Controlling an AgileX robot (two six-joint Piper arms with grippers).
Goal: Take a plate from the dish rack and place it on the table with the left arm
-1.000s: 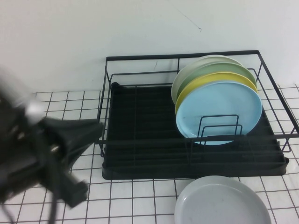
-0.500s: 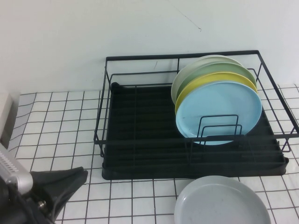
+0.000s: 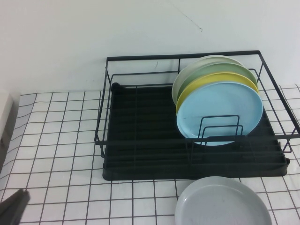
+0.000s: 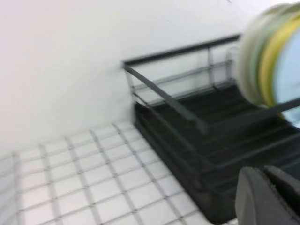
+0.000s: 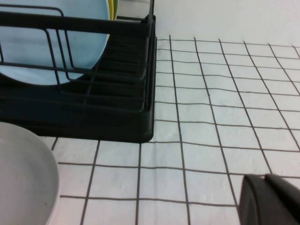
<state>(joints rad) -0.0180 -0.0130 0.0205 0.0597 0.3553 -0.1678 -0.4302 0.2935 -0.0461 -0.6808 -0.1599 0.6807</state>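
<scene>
The left end effector (image 3: 13, 206) sits at the near-left corner of the surface (image 3: 56, 140), well away from everything; it is shut and empty. The dish rack (image 3: 140, 159) holds 4 upright plates, light blue plate (image 3: 219, 110) foremost. The plate (image 3: 222, 204) lies flat just before the rack, so delivery looks done. The right end effector (image 5: 272, 201) hovers low beside the rack; it is shut and empty.
</scene>
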